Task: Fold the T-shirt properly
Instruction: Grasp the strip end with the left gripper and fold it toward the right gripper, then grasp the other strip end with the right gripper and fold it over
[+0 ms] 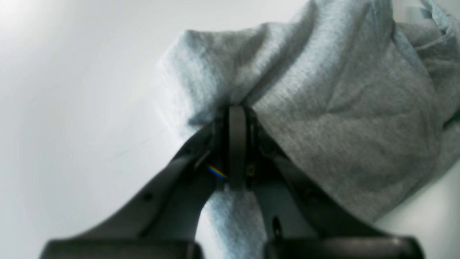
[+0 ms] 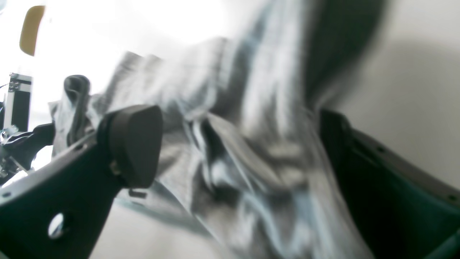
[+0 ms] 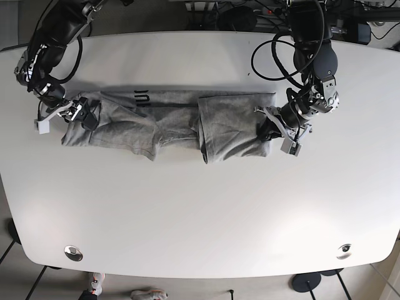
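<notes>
Base view: grey T-shirt lies on the white table, long axis left-right, spanning between both arms. Left gripper, pressed together, pinches the cloth's right end. Right gripper, jaws spread, straddles blurred fabric at the left end.

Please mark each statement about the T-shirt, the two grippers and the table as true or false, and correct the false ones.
1. The left gripper is shut on the T-shirt. True.
2. The right gripper is shut on nothing. False: its fingers are apart, with cloth between them.
3. The T-shirt hangs over the edge of the table. False: it lies wholly on the tabletop.
4. The grippers are at opposite ends of the T-shirt. True.
</notes>
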Motion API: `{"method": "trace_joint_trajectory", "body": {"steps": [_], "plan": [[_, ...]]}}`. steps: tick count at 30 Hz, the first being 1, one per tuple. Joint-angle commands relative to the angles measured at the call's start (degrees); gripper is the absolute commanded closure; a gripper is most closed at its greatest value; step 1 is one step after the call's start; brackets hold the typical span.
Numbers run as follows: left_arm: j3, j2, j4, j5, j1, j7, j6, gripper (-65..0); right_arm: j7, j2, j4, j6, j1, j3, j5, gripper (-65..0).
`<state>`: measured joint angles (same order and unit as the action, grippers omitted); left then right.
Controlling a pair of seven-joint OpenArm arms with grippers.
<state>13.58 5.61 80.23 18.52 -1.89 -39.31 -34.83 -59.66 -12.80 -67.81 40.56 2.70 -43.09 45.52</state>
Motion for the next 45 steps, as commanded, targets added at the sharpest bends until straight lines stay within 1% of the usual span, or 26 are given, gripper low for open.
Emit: {"method": "trace_joint_trajectory", "body": {"steps": [1,2,3,7,8,9,11,12,13,15,17,19,21,22,24,25,27,29,31,32,33,35,37,38,43,45], "plan": [[0.2,0.4,0.5,-0.4,-0.5,0.0,-0.1,0.0,-0.7,-0.3,0.1,-0.56,-0.1,3.2,-2.0,-56.6],[0.2,0.4,0.5,-0.4,-0.5,0.0,0.0,0.0,-0.2,-0.3,0.1,-0.56,-0.1,3.7,-2.0,-51.8],[0.2,0.4,0.5,-0.5,-0.5,0.0,0.1,0.0,0.1,-0.3,0.1,-0.56,-0.1,3.7,-2.0,-44.4],[0.0,0.4,0.5,-0.5,-0.5,0.0,0.1,0.0,0.1,-0.4,-0.6,-0.56,-0.1,4.1,-2.0,-3.3],[0.0,0.3,0.4,-0.5,-0.5,0.0,0.2,0.0,0.1,-1.0,-2.1,-0.56,-0.1,4.1,-2.0,-1.4],[0.0,0.2,0.1,-0.5,-0.5,0.0,0.2,0.0,-0.3,-1.0,-6.1,-0.56,-0.5,4.1,-2.0,-4.3],[-0.1,0.2,-2.1,-0.5,-0.5,-0.1,0.2,0.0,-1.0,-1.0,-14.1,-0.56,-2.7,4.1,-2.0,-2.4],[-0.1,0.2,-3.5,-0.5,-0.5,-0.1,0.2,0.0,-2.5,-0.9,-21.4,-1.39,-4.2,4.0,-1.5,-2.2],[-0.2,0.2,-4.7,-0.5,-0.5,0.0,0.2,0.0,-3.7,-0.1,-28.8,-3.59,-5.5,4.0,-1.5,-2.2],[-0.2,0.2,-5.1,-0.5,-0.5,0.0,0.2,0.0,-4.6,1.1,-38.3,-5.17,-7.2,4.1,-1.6,-2.2],[-0.2,0.0,-5.2,-0.5,-0.5,0.0,0.2,0.0,-6.7,1.9,-45.5,-5.26,-7.7,4.7,-1.4,-2.2],[-0.2,-1.2,-5.2,-0.5,-0.5,0.0,0.2,0.0,-9.7,2.7,-48.5,-5.26,-7.4,8.5,-1.1,-2.2],[-0.2,-1.3,-5.2,-0.5,-0.5,0.0,0.2,0.0,-10.0,3.1,-48.4,-5.43,-7.0,11.3,1.2,-2.2],[-0.2,-1.4,-5.2,-0.5,-0.5,0.0,0.2,0.0,-10.0,3.3,-48.4,-5.96,-7.0,13.4,2.4,-2.2],[-0.2,-1.4,-5.2,-0.5,-0.5,-0.1,0.2,0.0,-10.0,5.4,-48.3,-8.16,-6.7,16.3,4.2,-2.2],[-0.2,-1.4,-5.2,-0.5,-0.5,-0.2,0.2,0.0,-10.0,6.9,-48.2,-8.51,-6.7,16.6,4.9,-2.2],[-0.2,-1.4,-5.1,-0.5,-0.5,-0.3,0.2,0.0,-10.1,10.8,-48.1,-8.51,-6.0,19.3,5.7,-2.2],[-0.2,-1.4,-5.1,-0.5,-0.5,-0.4,0.2,0.0,-9.9,13.7,-46.7,-9.21,-5.9,24.4,5.4,-2.2],[-0.2,-1.4,-4.8,-0.5,-0.5,-0.4,0.2,0.0,-9.8,16.6,-44.6,-9.3,-4.9,27.2,4.5,-2.2],[-0.2,-1.4,-4.8,-0.5,-0.4,-0.4,0.2,0.0,-9.4,18.4,-43.4,-9.21,-4.7,29.7,1.5,-2.2],[-0.2,-1.4,-4.8,-0.5,-0.4,-0.4,0.2,0.0,-7.9,19.1,-42.9,-8.95,-4.5,32.0,-1.3,-2.2],[-0.2,-1.4,-4.8,-0.5,-0.4,-0.4,0.2,0.0,-2.6,19.4,-41.5,-8.86,-3.5,37.4,-6.4,-2.2],[-0.2,-1.4,-4.8,-0.4,-0.4,-0.4,0.2,0.0,3.2,19.3,-37.6,-9.21,-2.6,43.1,-10.1,-2.2],[-0.2,-1.4,-4.9,-0.4,-0.4,-0.3,0.2,0.0,4.7,19.3,-35.8,-9.21,-1.9,44.3,-11.1,-2.2],[-0.2,-1.4,-4.8,-0.2,-0.4,-0.3,0.2,0.0,11.3,19.3,-24.8,-9.3,1.7,48.6,-12.1,-2.4],[-0.2,-1.4,-4.7,-0.1,-0.4,-0.3,0.0,0.0,13.4,18.4,-21.9,-9.3,2.6,48.9,-12.1,-2.7]]}}
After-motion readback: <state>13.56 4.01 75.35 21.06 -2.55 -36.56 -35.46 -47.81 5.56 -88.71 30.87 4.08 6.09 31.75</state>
